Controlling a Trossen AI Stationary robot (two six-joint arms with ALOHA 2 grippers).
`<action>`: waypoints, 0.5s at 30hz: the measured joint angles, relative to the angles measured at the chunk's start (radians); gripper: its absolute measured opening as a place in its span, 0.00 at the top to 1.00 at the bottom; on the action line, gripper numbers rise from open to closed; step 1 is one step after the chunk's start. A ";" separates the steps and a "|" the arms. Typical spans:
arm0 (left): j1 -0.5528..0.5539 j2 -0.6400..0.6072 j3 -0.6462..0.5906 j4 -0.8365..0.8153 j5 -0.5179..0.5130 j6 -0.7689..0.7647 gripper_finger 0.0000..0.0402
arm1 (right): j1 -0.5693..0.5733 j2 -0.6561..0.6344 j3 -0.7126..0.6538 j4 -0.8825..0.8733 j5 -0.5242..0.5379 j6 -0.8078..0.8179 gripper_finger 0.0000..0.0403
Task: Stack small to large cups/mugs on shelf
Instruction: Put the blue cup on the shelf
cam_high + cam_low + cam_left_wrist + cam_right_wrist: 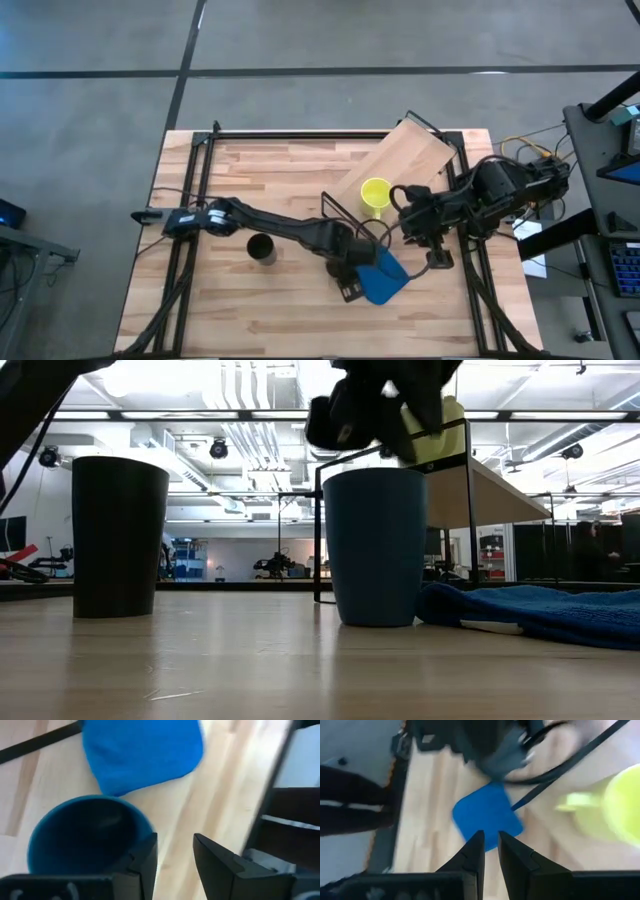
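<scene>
While the shelf lies angled across the table's far right corner, the left gripper hangs spread beside the upright blue cup, right gripper's fingers nearly together, holding nothing

1. High view: straight down from above, taking in the whole table.
2. Low view: tabletop level, close to the blue cup at frame centre.
3. Wrist views: both look down, close; both share the blue pad.
</scene>
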 joint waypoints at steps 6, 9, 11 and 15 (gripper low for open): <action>0.013 -0.062 0.020 -0.011 0.038 -0.059 0.72 | 0.001 0.001 -0.111 0.035 -0.076 0.006 0.88; 0.018 -0.111 0.018 -0.023 0.037 -0.077 0.72 | 0.001 0.003 -0.184 0.111 -0.064 -0.064 0.87; 0.020 -0.145 0.017 -0.041 0.030 -0.081 0.72 | -0.006 0.016 -0.219 0.161 -0.052 -0.087 0.85; 0.021 -0.211 0.015 -0.104 -0.026 -0.126 0.72 | -0.013 0.073 -0.233 0.150 -0.051 -0.090 0.81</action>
